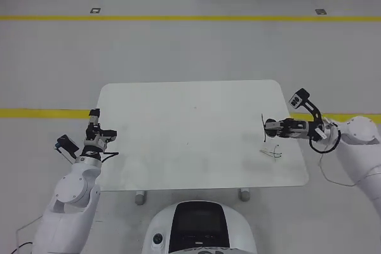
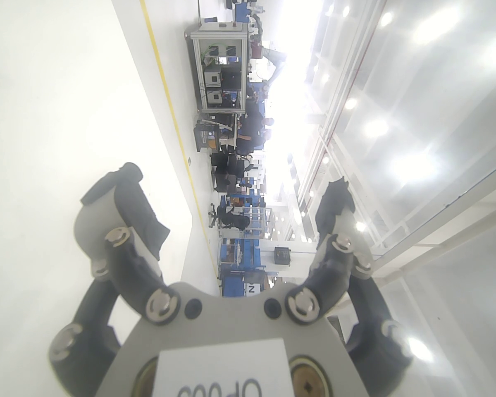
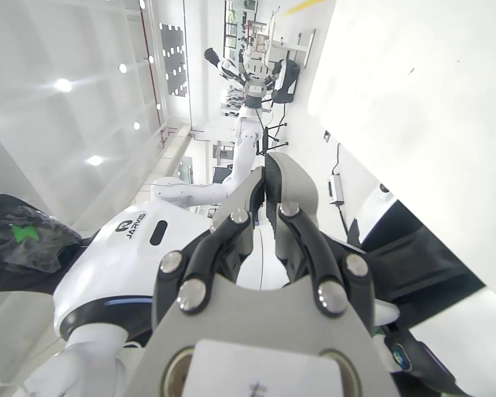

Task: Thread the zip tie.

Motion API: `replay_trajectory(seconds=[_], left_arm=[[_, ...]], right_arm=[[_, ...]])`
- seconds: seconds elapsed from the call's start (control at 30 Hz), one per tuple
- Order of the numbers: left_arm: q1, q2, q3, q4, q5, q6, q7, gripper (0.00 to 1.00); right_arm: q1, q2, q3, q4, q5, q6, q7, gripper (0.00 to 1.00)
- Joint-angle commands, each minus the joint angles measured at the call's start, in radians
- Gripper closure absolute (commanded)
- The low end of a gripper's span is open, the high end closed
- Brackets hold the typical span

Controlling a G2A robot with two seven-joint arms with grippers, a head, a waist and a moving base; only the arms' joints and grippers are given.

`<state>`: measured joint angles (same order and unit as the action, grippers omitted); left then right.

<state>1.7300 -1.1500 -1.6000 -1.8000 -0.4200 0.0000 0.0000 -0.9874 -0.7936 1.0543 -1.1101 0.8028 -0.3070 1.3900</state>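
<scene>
Plainly, the zip tie (image 3: 265,142) is thin, black.

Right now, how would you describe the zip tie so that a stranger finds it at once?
Go to the right side of the white table, where the right tool hangs over the tabletop. The zip tie is the thin black strip pinched in that tool's shut tips. Unlike the small tangle lying loose on the table beside it, it is straight and gripped.

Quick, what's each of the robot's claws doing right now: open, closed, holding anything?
Left gripper: open, holding nothing.
Right gripper: closed on a thin black zip tie.
</scene>
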Motion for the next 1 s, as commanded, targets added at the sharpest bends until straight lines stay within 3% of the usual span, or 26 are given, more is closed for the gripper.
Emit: replay_trajectory(seconds=[0.0, 0.03, 0.43, 0.5, 0.67, 0.87, 0.93, 0.97], left_arm=[[0.000, 0.000, 0.000, 0.000, 0.000, 0.000, 0.000, 0.00], [0.000, 0.000, 0.000, 0.000, 0.000, 0.000, 0.000, 0.00], [-0.001, 0.000, 0.001, -0.002, 0.003, -0.002, -0.001, 0.00], [-0.006, -0.001, 0.021, -0.022, 0.053, -0.019, -0.015, 0.00], [-0.027, -0.003, 0.106, -0.068, 0.167, -0.086, -0.097, 0.00], [-0.111, -0.017, 0.269, -0.090, 0.274, -0.096, -0.142, 0.00], [-0.139, -0.024, 0.325, -0.092, 0.290, -0.120, -0.141, 0.00], [-0.139, -0.024, 0.325, -0.092, 0.290, -0.120, -0.141, 0.00]], right_arm=[[0.012, -0.004, -0.034, 0.026, 0.034, -0.013, 0.000, 1.00], [0.027, -0.005, -0.050, 0.057, 0.042, -0.014, 0.000, 1.00], [0.020, -0.006, -0.052, 0.045, 0.033, -0.009, -0.019, 1.00], [0.011, -0.010, -0.055, 0.038, 0.030, 0.005, -0.020, 1.00], [0.016, -0.024, -0.077, 0.093, 0.034, 0.006, 0.000, 1.00], [0.024, -0.039, -0.120, 0.147, 0.082, 0.011, 0.000, 1.00], [0.027, -0.043, -0.137, 0.154, 0.101, 0.016, 0.000, 1.00], [0.029, -0.044, -0.142, 0.157, 0.105, 0.016, 0.000, 1.00]])
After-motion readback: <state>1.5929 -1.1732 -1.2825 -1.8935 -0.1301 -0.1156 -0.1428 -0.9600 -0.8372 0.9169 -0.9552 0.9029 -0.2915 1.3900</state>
